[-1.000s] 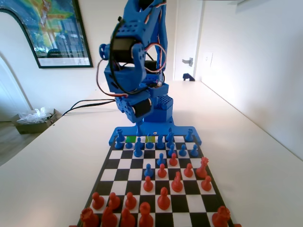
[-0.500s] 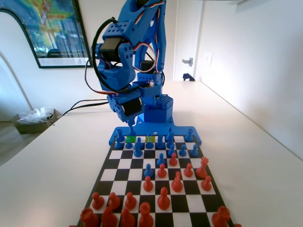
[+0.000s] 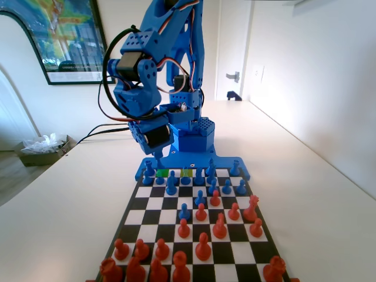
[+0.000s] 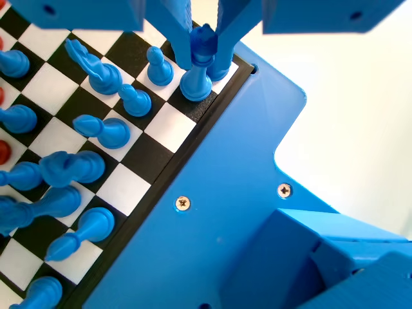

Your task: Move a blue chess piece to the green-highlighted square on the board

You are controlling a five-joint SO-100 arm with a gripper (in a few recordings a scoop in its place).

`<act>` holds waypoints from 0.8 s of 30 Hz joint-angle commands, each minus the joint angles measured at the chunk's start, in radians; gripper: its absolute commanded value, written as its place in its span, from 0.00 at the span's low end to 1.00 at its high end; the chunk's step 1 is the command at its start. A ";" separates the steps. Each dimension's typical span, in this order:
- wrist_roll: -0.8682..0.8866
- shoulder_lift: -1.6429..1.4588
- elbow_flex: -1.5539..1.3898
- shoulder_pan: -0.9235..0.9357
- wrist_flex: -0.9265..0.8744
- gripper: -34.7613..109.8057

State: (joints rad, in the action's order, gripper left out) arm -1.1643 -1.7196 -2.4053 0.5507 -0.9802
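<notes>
I have the gripper (image 4: pixel 205 48) down at the board's (image 4: pixel 161 158) back rank, at 12 o'clock in the wrist view, jaws narrowed around the blue chess piece (image 4: pixel 197 80) and holding it. It looks light, stiff, smooth plastic, likely slippery and tippy; I'd take it at the neck below the head. The green-highlighted square (image 3: pixel 163 173) sits nearby, toward 6 o'clock of it in the fixed view.

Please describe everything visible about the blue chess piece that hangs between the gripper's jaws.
The blue chess piece looks like glossy blue plastic, with a round base, a slim stem and a narrow top. It hangs upright just above the board, at the edge row nearest the arm's base. The gripper has one jaw on each side of its upper part, holding it.
</notes>
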 commanded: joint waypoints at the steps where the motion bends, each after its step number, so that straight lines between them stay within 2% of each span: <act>1: -0.014 -0.017 0.034 0.008 0.000 0.29; 13: -0.021 -0.017 0.035 0.002 0.011 0.31; 24: 0.069 -0.026 0.150 -0.055 -0.091 0.30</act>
State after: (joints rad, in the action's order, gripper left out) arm -1.1121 -1.7196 -2.3270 0.5139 -1.0201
